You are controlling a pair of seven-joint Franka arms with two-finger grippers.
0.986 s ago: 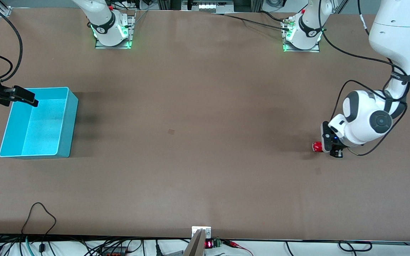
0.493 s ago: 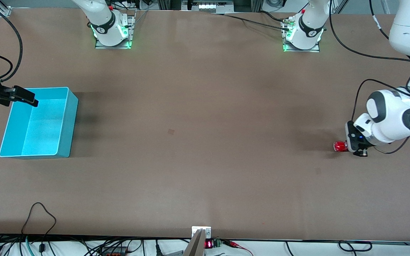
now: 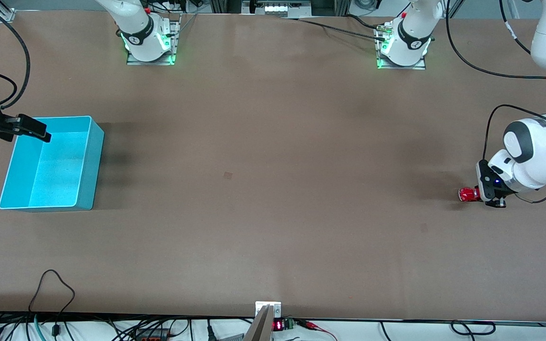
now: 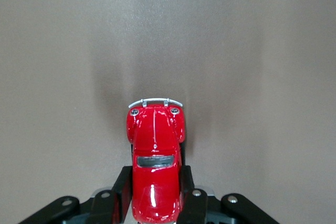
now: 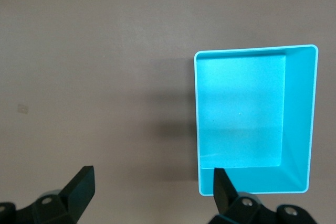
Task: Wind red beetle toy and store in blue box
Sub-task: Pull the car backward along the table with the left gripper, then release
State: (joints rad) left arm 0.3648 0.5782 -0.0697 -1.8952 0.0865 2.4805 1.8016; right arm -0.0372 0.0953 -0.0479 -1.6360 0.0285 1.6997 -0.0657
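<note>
Front view shows my left claw (image 3: 479,194) pinching the beetle (image 3: 467,194) low on the surface, so I judge winding underway; next, let it go to roll toward the box (image 3: 96,142) under my spread, waiting right claw (image 3: 36,129).

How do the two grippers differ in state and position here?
The left gripper is shut on the red beetle toy, low at the left arm's end of the table; the right gripper is open and holds nothing. The right gripper waits over the blue box. Both have black fingers.
</note>
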